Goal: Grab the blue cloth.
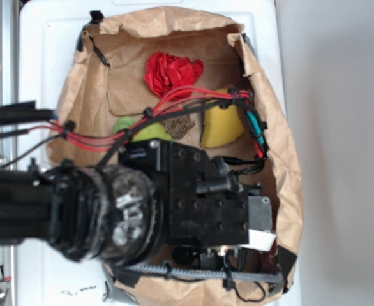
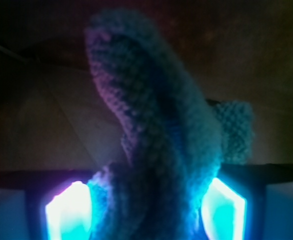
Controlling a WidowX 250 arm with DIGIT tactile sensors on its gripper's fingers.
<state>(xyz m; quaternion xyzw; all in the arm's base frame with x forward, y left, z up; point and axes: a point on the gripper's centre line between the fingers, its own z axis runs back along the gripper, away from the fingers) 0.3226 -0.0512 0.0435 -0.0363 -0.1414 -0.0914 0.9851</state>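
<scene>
Counts, exterior view: one brown paper bag (image 1: 283, 159) lying open on a white surface (image 1: 40, 57); one arm (image 1: 78, 210) reaching in from the left. Inside the bag: one red crumpled cloth (image 1: 169, 71), one yellow sponge (image 1: 222, 126), one green item (image 1: 145, 131) partly hidden behind cables, and one small brown scrap (image 1: 179, 125).

Relative to the sponge: the red cloth sits up and to the left, toward the bag's back wall. The brown scrap is just beside the sponge's left edge. The green item is further left, past the scrap. A bundle of red and black cables (image 1: 174, 102) crosses above the scrap and runs to the sponge's upper right corner. The arm's black wrist block (image 1: 200, 197) hangs below the sponge and covers the lower half of the bag.

The blue cloth does not show in the exterior view; the wrist block hides that area.

Wrist view: one blue cloth (image 2: 161, 145), fuzzy and folded, standing up between the two lit fingers (image 2: 69, 212). The gripper (image 2: 146, 212) is pinching the cloth, pads pressed in on both sides of the bunched fabric. A fold flops out to the right near the right finger. Brown bag paper is behind it, dim and blurred.
</scene>
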